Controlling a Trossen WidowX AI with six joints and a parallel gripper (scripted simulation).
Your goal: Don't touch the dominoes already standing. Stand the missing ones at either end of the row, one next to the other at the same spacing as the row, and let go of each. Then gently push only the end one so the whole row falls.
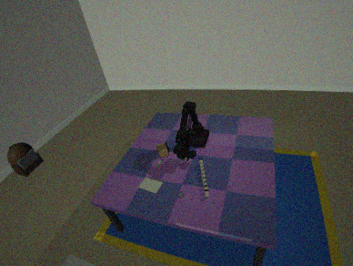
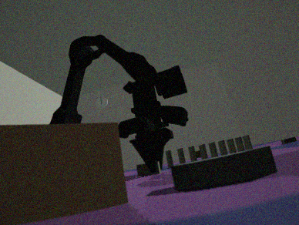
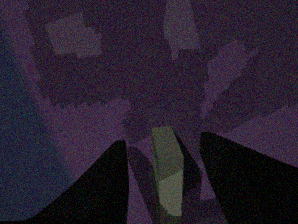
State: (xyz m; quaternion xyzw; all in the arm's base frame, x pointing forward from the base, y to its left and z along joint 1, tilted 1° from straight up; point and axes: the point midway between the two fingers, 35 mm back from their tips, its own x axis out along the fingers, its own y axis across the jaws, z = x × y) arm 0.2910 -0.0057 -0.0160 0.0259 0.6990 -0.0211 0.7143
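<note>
Straddling one pale domino (image 2: 159,167) (image 3: 169,156), the gripper (image 1: 187,158) (image 2: 155,171) (image 3: 163,138), jaws parted (gaps on both sides).

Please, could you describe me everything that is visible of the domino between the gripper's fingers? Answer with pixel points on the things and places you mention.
The domino (image 2: 159,166) (image 3: 167,150) is a slim, straight-edged block, pale yellow-green, with one face brighter than the others. It looks plain and matt; no dots can be made out, and its material is uncertain. It is low at the table, between the fingers of the gripper (image 1: 186,158) (image 2: 154,169) (image 3: 162,141), with a gap visible on each side. Whether it stands or lies is hard to tell.
</note>
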